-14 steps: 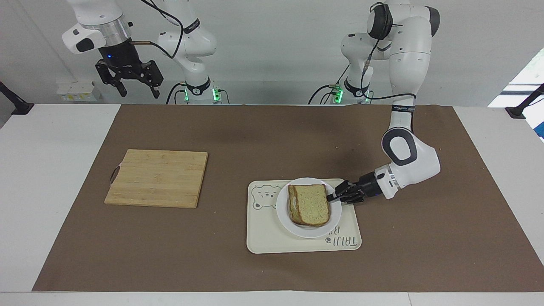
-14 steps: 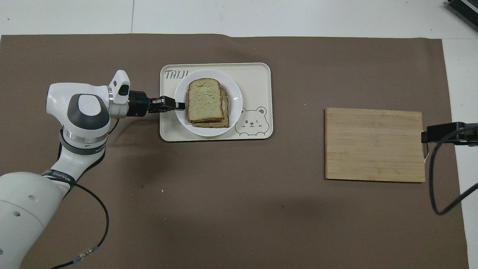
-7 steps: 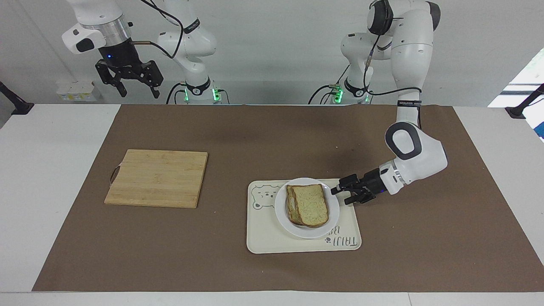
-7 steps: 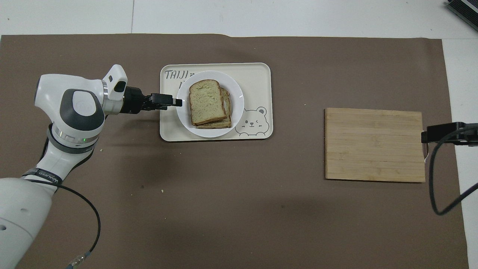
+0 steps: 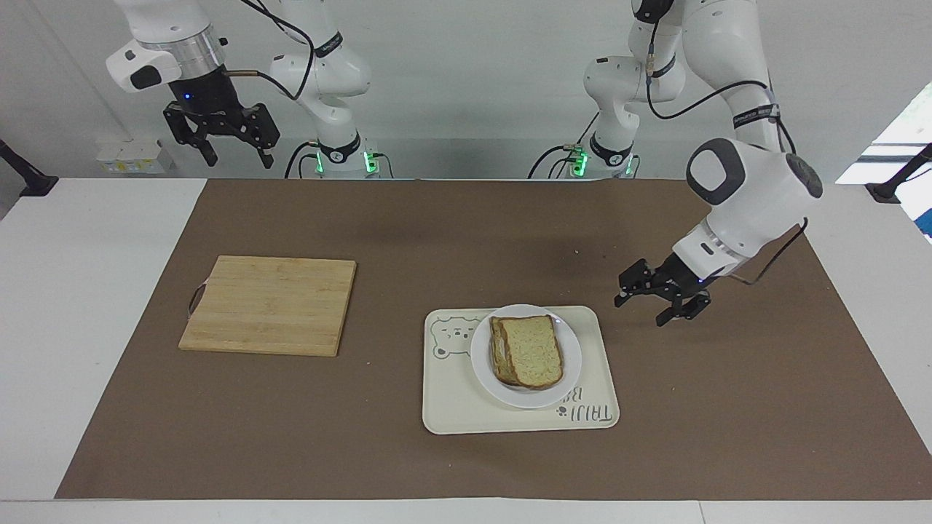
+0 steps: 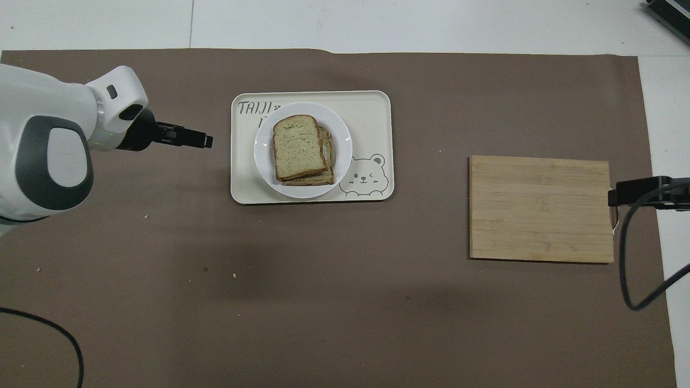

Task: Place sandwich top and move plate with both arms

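Sandwich top (image 5: 534,350) lies flat on a lower bread slice (image 6: 325,161), w/ the lower slice's edge peeking out along one side. Both sit on the white plate (image 5: 573,355), roughly centered. Plate rests on a cream tray (image 5: 451,407) w/ a bear drawing and lettering, toward the lettered end of the tray, which points at the left arm's end of the bench. Tray lies on a brown mat (image 5: 466,466) covering most of the white bench (image 5: 87,291).

Left gripper (image 5: 661,299) hangs in the air over bare mat, just beside the tray corner at the left arm's end, apart from plate and tray, touching nothing. Its fingers are spread and hold nothing. In the overhead view the left gripper (image 6: 204,141) shows as a dark tip pointing toward the tray, w/ a gap of mat between them.

Wooden cutting board (image 5: 270,304) lies flat on the mat toward the right arm's end, well apart from the tray, nothing on it.

Right gripper (image 5: 234,156) waits high up near its base, at the right arm's end; fingers spread, empty.

A few small crumbs (image 6: 235,275) dot the mat.
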Robot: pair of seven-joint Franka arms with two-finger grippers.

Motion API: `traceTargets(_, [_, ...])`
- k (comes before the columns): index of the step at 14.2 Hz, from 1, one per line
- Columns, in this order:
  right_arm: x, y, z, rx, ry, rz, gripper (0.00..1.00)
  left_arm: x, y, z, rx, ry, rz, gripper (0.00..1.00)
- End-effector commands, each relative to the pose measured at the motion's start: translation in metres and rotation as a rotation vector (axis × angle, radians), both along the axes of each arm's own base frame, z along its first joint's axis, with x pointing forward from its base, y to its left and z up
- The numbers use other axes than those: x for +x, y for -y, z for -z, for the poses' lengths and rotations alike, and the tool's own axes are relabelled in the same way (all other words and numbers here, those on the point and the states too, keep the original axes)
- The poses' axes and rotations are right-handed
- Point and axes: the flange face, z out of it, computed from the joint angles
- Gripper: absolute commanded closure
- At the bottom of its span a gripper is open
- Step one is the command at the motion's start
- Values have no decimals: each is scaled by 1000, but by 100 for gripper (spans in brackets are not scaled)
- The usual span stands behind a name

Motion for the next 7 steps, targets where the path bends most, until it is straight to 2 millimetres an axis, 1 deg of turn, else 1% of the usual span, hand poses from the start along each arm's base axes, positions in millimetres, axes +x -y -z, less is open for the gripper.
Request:
traceTargets(1, [-3,4,-3,16,-2,-20,0,-17,-21,-79,134,23,56,0])
traceTargets(2, [-3,4,-3,16,-1,-19,0,-19,-28,-109,196,24,76,0])
traceTargets(3, [-3,4,-3,16,-1,-19,0,-20,-31,-136,244,39,90,0])
traceTargets(4, [-3,4,-3,16,-2,-20,0,-24,-35,-154,278,38,97,0])
traceTargets(5, [-3,4,-3,16,-1,-21,0,-29,-43,-159,297,3,94,0])
traceTargets(6, [-3,4,-3,16,-2,-20,0,-37,-56,-174,315,-15,83,0])
traceTargets(7, [-3,4,-3,16,-2,-20,0,-52,-68,-197,320,-31,68,0])
